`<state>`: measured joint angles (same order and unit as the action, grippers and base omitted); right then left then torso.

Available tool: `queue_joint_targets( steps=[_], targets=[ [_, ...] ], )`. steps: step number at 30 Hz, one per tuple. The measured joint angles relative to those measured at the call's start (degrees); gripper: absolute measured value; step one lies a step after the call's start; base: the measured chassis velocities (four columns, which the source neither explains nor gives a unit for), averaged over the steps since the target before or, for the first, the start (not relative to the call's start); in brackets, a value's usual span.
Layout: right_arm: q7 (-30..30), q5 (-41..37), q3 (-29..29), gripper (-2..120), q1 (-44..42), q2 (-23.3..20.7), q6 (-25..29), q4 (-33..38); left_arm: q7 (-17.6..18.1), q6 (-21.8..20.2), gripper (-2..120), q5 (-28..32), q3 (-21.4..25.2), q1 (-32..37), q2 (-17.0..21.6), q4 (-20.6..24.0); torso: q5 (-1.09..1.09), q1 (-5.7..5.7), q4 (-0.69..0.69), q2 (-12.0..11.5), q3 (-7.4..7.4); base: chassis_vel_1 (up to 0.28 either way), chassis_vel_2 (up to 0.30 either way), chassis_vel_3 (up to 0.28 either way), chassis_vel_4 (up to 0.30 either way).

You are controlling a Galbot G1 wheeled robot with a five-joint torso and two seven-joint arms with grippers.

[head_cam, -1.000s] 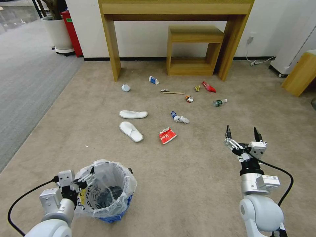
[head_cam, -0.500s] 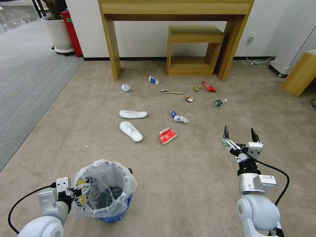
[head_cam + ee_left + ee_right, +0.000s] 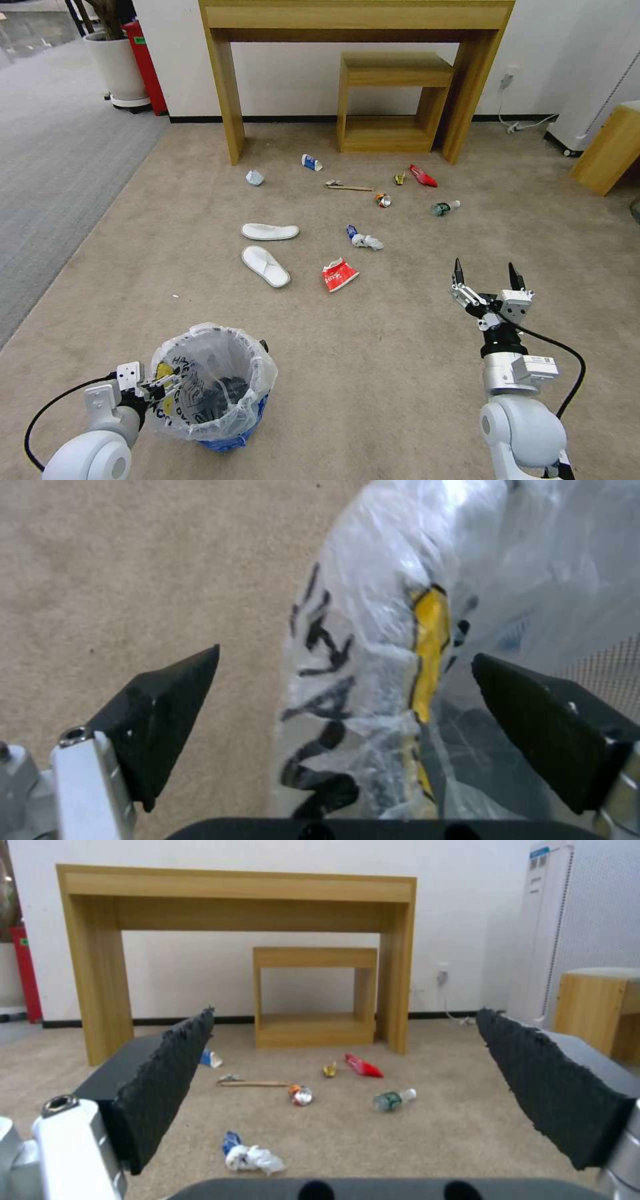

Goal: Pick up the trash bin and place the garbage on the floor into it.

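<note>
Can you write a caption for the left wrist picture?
Open left end effector straddling the trash bin rim above the floor.

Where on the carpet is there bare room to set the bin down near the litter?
Bare carpet lies between the trash bin, the red-white carton and the open right gripper. More lies left of the slippers. It is crowded from the carton back to the wooden table.

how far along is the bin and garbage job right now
Nothing looks done yet. The trash bin stands on the floor. The open left gripper straddles its bag-lined rim, not closed. The open right gripper hovers empty. Slippers, carton and the other litter lie uncollected.
</note>
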<state>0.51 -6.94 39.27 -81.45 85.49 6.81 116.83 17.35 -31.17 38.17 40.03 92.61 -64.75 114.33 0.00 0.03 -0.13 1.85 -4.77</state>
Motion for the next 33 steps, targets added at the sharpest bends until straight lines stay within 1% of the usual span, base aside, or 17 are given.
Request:
queue_joint_targets(
  steps=[7,10,12,15,17,18,19,20,23,24,25,27,28,29,31,32,33],
  targets=[
    [0.0,0.1,0.0,100,0.2,0.2,0.2,-0.5,0.1,0.6,93,0.2,-0.9,-1.0,0.0,-1.1,0.04,0.0,0.0,0.0,0.01,0.0,0.0,0.0,0.0],
    [0.0,0.1,0.2,100,0.3,0.2,0.5,-0.7,0.1,0.6,87,0.3,-1.5,-1.5,0.0,-1.4,0.03,0.0,0.0,0.0,0.01,0.0,0.0,0.0,0.0],
    [0.0,0.1,0.3,100,0.3,0.2,0.5,-0.8,0.1,0.6,86,0.3,-1.7,-1.6,0.0,-1.4,0.04,0.0,0.0,0.0,0.01,0.0,0.0,0.0,0.0],
    [0.0,0.1,0.4,100,0.2,0.1,0.6,-0.8,0.1,0.8,76,0.3,-2.1,-1.7,0.0,-1.6,0.03,0.0,0.0,0.0,0.01,0.0,0.0,0.0,0.0],
    [0.0,0.1,0.4,100,0.2,0.1,0.6,-0.8,0.1,0.8,76,0.3,-2.1,-1.7,0.0,-1.6,0.03,0.0,0.0,0.0,0.01,0.0,0.0,0.0,0.0],
    [0.0,0.1,0.4,100,0.2,0.2,0.7,-0.8,0.0,1.0,67,0.3,-2.3,-1.8,0.0,-1.6,0.02,0.0,0.0,0.0,0.01,0.0,0.0,0.0,0.0],
    [0.0,0.1,0.4,100,0.2,0.2,0.7,-0.7,0.0,1.1,62,0.2,-2.4,-1.8,0.0,-1.6,0.02,0.0,0.0,0.0,0.01,0.0,0.0,0.0,0.0],
    [0.0,0.1,0.4,100,0.2,0.2,0.7,-0.7,0.0,1.1,62,0.2,-2.4,-1.8,0.0,-1.6,0.02,0.0,0.0,0.0,0.01,0.0,0.0,0.0,0.0],
    [-0.1,0.1,0.4,100,0.3,0.3,0.7,-0.5,-0.3,1.3,46,0.1,-2.4,-1.7,0.1,-1.6,0.01,0.0,0.0,0.0,0.0,0.0,0.0,0.0,0.0],
    [-0.1,0.1,0.4,100,0.3,0.3,0.7,-0.5,-0.3,1.3,46,0.1,-2.4,-1.7,0.1,-1.6,0.01,0.0,0.0,0.0,0.0,0.0,0.0,0.0,0.0],
    [-0.1,0.1,0.4,100,0.3,0.3,0.7,-0.5,-0.3,1.3,43,0.1,-2.4,-1.6,0.1,-1.6,0.0,0.0,0.0,0.0,0.0,0.0,0.0,0.0,0.0],
    [-0.1,0.1,0.4,100,0.2,0.3,0.6,-0.4,-0.4,1.3,31,0.0,-2.3,-1.4,0.2,-1.6,0.01,0.0,0.0,0.0,0.0,0.0,0.0,0.0,0.0],
    [-0.1,0.1,0.4,100,0.2,0.2,0.6,-0.4,-0.6,1.3,28,-0.1,-2.3,-1.3,0.3,-1.6,0.01,0.0,-0.01,0.0,0.01,0.0,0.0,0.0,0.0],
    [-0.1,0.1,0.4,100,0.2,0.2,0.6,-0.4,-0.6,1.3,28,-0.1,-2.3,-1.3,0.3,-1.6,0.01,0.0,-0.01,0.0,0.01,0.0,0.0,0.0,0.0],
    [-0.1,0.1,0.4,100,0.1,0.2,0.6,-0.4,-1.1,1.3,19,-0.4,-2.3,-1.2,0.4,-1.7,0.02,0.0,-0.01,0.0,0.01,0.0,0.0,0.0,0.0],
    [-0.1,0.1,0.4,100,0.1,0.2,0.6,-0.4,-1.2,1.3,16,-0.4,-2.3,-1.2,0.5,-1.8,0.03,0.0,0.0,0.0,0.01,0.0,0.0,0.0,0.0],
    [-0.1,0.1,0.4,100,0.1,0.2,0.6,-0.4,-1.2,1.3,16,-0.4,-2.3,-1.2,0.5,-1.8,0.03,0.0,0.0,0.0,0.01,0.0,0.0,0.0,0.0]
  ],
)
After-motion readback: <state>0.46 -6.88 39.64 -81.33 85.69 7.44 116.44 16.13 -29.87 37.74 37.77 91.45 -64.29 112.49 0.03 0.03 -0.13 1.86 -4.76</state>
